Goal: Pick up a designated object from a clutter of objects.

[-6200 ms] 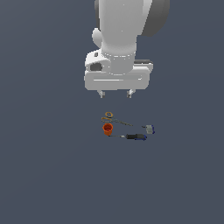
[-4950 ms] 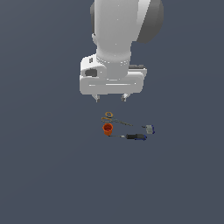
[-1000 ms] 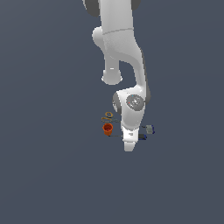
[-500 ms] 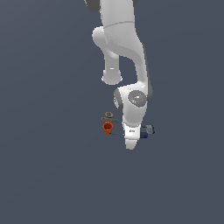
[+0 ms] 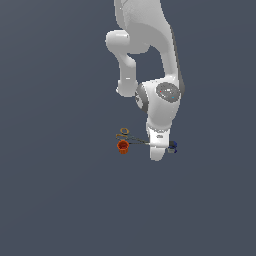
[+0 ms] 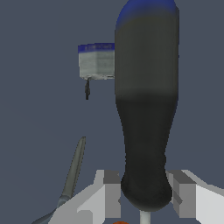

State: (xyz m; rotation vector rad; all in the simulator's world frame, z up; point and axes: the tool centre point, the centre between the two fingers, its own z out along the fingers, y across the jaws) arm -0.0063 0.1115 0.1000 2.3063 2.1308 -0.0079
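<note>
In the wrist view the screwdriver (image 6: 146, 100) fills the middle: a black handle with a dark-blue end and a bit of grey shaft (image 6: 144, 217). My gripper (image 6: 144, 192) has its fingers (image 6: 110, 192) pressed against both sides of the handle's narrow neck. In the exterior view my gripper (image 5: 157, 153) is lifting the screwdriver and hides only its middle. The orange cup (image 5: 122, 145), tan ring (image 5: 123, 131) and thin grey rod (image 5: 136, 141) lie to the exterior view's left of it. The grey-and-blue block (image 5: 172, 146) is just to its right.
In the wrist view the grey-and-blue block (image 6: 96, 61) sits beside the handle's blue end, and the thin grey rod (image 6: 75, 168) runs alongside one finger. The surface around is plain dark grey.
The arm came down from above the clutter onto the screwdriver's place. Over the last second the hand has shifted slightly up and to the exterior view's right; the cup, ring and block have not moved.
</note>
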